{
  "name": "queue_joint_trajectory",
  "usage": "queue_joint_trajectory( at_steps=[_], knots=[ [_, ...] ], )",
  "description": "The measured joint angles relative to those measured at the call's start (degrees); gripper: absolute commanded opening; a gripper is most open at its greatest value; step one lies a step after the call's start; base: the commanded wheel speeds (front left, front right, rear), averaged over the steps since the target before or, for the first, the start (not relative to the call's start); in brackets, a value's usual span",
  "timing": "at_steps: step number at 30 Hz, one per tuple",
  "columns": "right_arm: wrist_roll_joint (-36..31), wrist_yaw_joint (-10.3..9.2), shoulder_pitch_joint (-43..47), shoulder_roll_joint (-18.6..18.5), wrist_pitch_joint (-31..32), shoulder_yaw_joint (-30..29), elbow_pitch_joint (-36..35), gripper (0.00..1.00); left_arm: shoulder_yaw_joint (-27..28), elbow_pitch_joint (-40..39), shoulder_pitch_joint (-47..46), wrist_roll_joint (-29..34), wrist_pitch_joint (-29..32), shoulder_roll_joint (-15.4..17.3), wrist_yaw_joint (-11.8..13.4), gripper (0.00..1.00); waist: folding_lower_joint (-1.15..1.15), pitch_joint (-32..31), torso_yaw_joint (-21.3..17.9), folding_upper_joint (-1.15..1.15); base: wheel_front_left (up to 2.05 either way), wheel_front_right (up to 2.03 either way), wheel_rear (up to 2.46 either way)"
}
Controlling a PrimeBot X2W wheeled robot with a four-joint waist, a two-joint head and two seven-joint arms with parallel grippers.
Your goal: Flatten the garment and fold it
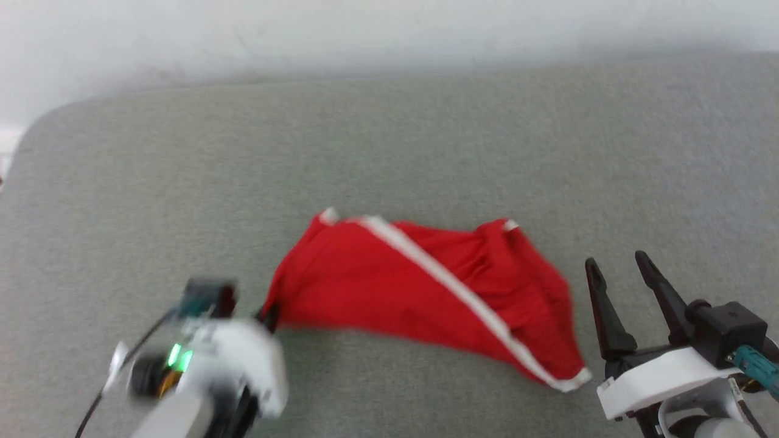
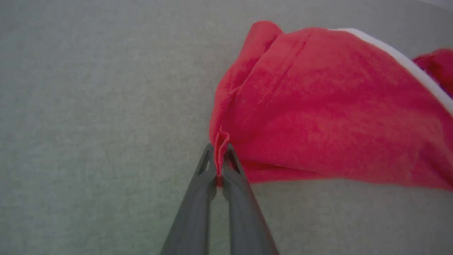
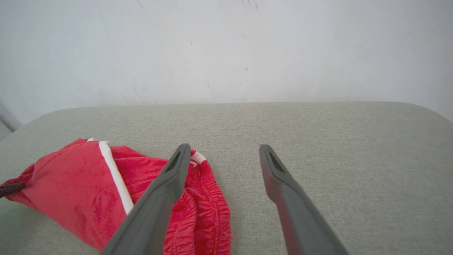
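Head view, crumpled red garment (image 1: 389, 286), white stripe

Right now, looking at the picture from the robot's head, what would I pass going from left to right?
The left gripper, pinching a corner of cloth → red shorts → right gripper, open and holding nothing.

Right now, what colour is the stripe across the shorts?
White stripe on red shorts; head view shows it best.
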Motion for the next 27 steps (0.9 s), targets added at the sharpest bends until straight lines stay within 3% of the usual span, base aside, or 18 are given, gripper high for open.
queue_joint_trajectory(
  at_steps=[5, 6, 7, 8, 16, 21, 27],
  knots=[
    [-0.1, 0.00, 1.5, 0.0, 0.5, -0.3, -0.7, 1.00, 4.9, -11.1, 18.1, -4.5, 1.4, 2.8, 9.2, 0.00, -0.01, -2.2, 2.1, 0.00, 0.00, 0.00, 0.00],
    [-0.1, 0.00, 1.7, 0.0, 0.8, -0.4, -0.9, 1.00, 5.4, -12.4, 20.6, -5.3, 1.5, 2.9, 10.1, 0.38, -0.01, -2.6, 2.5, 0.00, 0.00, 0.00, 0.00],
    [-0.1, 0.00, 2.0, 0.0, 0.9, -0.5, -1.0, 1.00, 5.7, -13.4, 22.5, -6.3, 1.8, 2.8, 10.7, 0.95, -0.01, -2.9, 2.8, 0.00, 0.00, 0.00, 0.00],
    [-0.1, 0.00, 2.2, 0.0, 1.0, -0.5, -1.1, 1.00, 5.6, -14.2, 23.8, -6.7, 2.2, 2.9, 10.9, 1.00, 0.00, -3.2, 3.1, 0.00, 0.00, 0.00, 0.00],
    [-0.5, 0.00, 2.7, 0.0, 2.5, -0.5, -2.4, 1.00, 8.7, -19.3, 20.0, -4.8, -5.2, 2.9, 10.8, 1.00, 0.00, -5.3, 4.5, 0.00, 0.00, 0.00, 0.00],
    [-0.6, 0.00, 2.8, 0.0, 3.3, -0.4, -2.9, 1.00, 6.6, -17.6, 11.5, -4.7, -2.9, 2.8, 5.6, 1.00, 0.01, -5.4, 4.2, 0.00, 0.00, 0.00, 0.00],
    [-0.6, 0.00, 2.8, 0.0, 3.3, 0.0, -2.7, 1.00, 2.8, -9.3, 4.2, -8.7, 6.3, 2.8, -1.3, 1.00, 0.01, -4.9, 3.0, 0.00, 0.00, 0.00, 0.00]
  ],
)
